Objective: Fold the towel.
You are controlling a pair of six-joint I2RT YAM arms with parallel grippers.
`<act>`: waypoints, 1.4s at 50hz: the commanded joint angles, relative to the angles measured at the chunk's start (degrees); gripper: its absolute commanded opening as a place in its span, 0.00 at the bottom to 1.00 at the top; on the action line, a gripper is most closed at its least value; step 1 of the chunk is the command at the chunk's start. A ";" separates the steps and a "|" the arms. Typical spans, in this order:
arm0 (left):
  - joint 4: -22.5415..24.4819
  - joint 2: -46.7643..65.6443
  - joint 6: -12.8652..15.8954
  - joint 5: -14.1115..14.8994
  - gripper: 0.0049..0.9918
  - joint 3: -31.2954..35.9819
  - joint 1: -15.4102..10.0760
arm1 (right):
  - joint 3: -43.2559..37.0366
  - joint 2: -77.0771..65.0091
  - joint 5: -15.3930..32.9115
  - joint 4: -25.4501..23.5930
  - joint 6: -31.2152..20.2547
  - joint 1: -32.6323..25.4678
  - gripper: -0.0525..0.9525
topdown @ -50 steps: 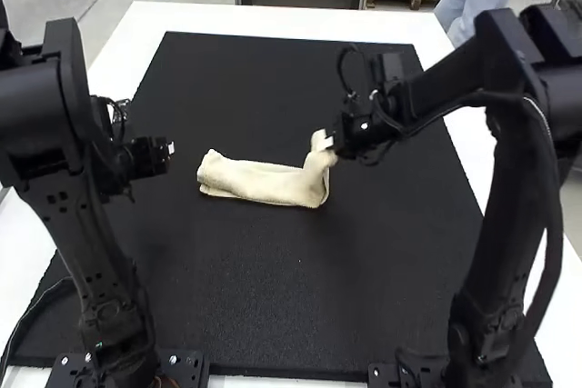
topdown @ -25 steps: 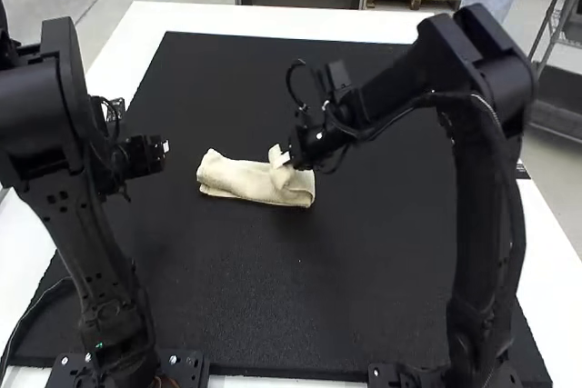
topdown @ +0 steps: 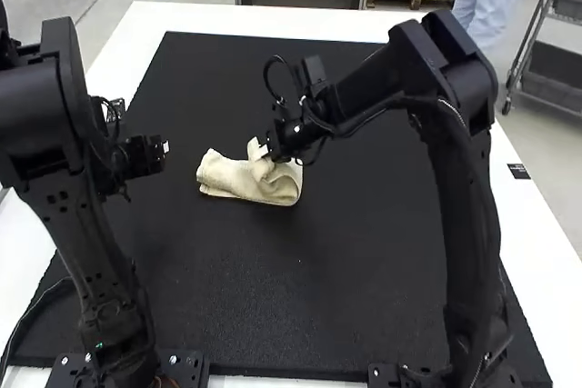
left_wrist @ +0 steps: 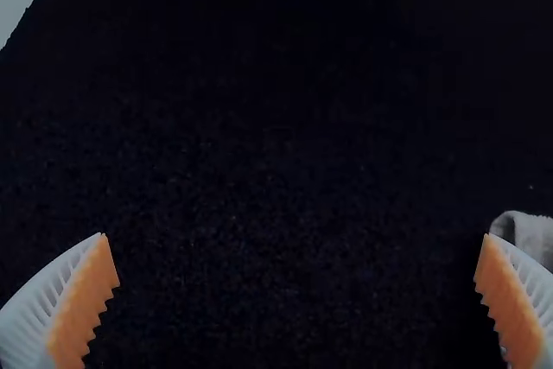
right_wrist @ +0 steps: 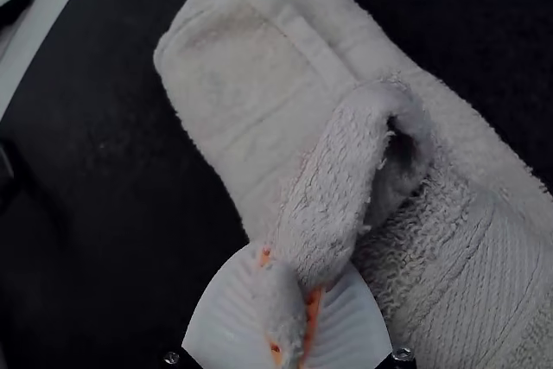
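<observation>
Black mat (topdown: 300, 288) on white table (topdown: 273, 17). Towel (topdown: 238, 184) lies on it, left of the middle, well in from the far and near edges. Mat surface stretches wide from towel to near edge and to right edge; a shorter stretch lies between towel and left gripper (topdown: 164, 146), which hangs over the mat's left side. Right arm (topdown: 382, 88) reaches in over the mat's right half, its gripper just above the towel.

Right gripper (topdown: 265, 150) closed on a pinched end of the towel, raised and turned back leftward over the rest. Left gripper (left_wrist: 296, 239) open, fingers wide apart, nothing between them.

Hard to make out: layer count under the lifted part, cannot tell. In the right wrist view the raised cloth bends into a loop with a dark hollow, partly covers the finger pads, and the towel runs out of frame. Left wrist view dim; a cut-off bit of towel just beside one finger. Left arm (topdown: 100, 252) hides part of the mat's left edge.

Towel a narrow folded strip, long axis running left to right, left end slightly farther off, rounded bend at right.
</observation>
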 commanded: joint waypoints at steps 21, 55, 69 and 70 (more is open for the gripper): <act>0.08 -1.67 0.15 -0.29 0.98 -0.03 0.37 | 8.25 4.20 -2.50 -0.18 2.23 4.18 0.03; 0.43 -1.67 0.33 -0.20 0.98 -0.99 0.37 | 14.84 9.56 -2.76 -0.18 3.02 6.64 0.03; 0.70 -1.67 0.42 -0.29 0.98 -1.70 0.19 | 17.65 11.41 -3.81 -0.09 5.83 6.38 0.27; 0.78 -1.67 0.42 -0.29 0.98 -1.70 0.28 | 17.83 11.49 -4.08 -0.18 5.83 6.38 0.33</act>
